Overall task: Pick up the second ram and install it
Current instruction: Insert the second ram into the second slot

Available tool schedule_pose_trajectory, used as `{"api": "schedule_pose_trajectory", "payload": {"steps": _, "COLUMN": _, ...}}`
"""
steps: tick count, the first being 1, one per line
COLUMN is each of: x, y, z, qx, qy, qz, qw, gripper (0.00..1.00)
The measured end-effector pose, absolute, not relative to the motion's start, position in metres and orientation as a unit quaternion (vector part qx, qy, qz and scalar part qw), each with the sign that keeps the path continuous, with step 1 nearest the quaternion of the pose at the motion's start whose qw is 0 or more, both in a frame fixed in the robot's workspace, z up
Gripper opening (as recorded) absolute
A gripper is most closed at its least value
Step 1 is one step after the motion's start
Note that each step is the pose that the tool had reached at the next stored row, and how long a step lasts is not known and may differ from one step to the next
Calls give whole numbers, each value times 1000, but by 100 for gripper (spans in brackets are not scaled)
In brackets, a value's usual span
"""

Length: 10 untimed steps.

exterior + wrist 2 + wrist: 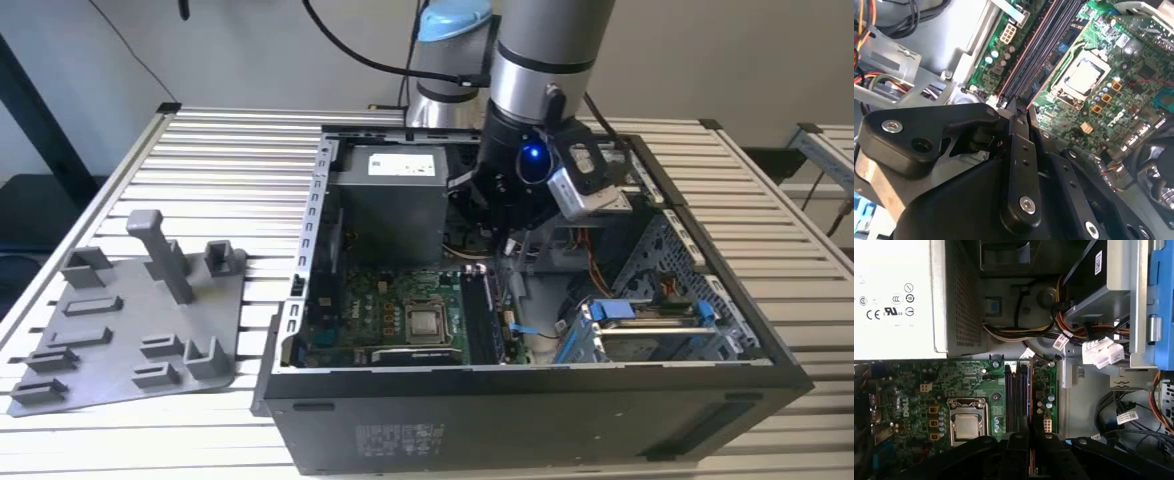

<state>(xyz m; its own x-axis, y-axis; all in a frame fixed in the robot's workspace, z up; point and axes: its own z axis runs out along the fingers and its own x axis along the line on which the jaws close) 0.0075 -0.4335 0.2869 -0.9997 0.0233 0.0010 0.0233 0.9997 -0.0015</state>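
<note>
End effector (1016,107) closed, seemingly on second ram (1023,390), over motherboard (974,385) slots.

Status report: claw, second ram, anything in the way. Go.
Claw inside the computer case, down at the memory slots. Whether it grips the second ram: seemingly yes. Bundled cables close by, nothing across the slots.

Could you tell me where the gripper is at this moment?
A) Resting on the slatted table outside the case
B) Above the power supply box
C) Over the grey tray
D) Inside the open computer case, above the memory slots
D: in the exterior view the gripper reaches down into the computer case, and in both wrist views its dark fingers sit over the memory slots beside the processor socket.
</note>
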Motion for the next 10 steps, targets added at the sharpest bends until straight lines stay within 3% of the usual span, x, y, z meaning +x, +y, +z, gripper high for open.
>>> {"api": "schedule_pose_trajectory", "payload": {"steps": 10, "x": 6, "y": -454, "z": 271, "qx": -7, "qy": -1000, "qz": 0, "qw": 2, "gripper": 14}}
